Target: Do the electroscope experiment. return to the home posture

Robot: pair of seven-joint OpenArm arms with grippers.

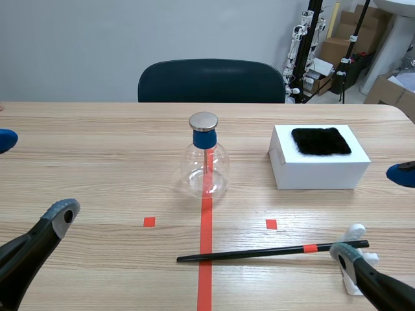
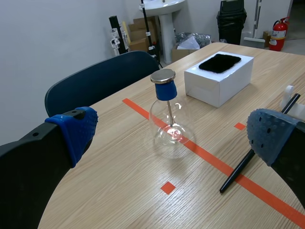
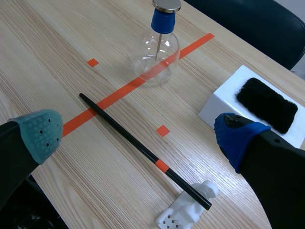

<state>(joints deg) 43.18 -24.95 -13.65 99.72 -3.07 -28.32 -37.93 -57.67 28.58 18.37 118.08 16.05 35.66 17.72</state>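
Glass flask [image 1: 206, 167] with a blue stopper and metal cap stands upright on the red tape line in the middle of the surface [image 1: 97, 162], presumably so either arm can reach it. We see the black rod [image 1: 259, 252] lying across that line nearer the robot, one end propped on a small white holder [image 1: 355, 262], which should keep it easy to grasp. A black fur pad [image 1: 320, 140] sits on a white box [image 1: 318, 172]. The left end effector [image 1: 32, 176] and right end effector [image 1: 375, 214] both gape wide and empty, raised at the sides. We judge the home posture about reached.
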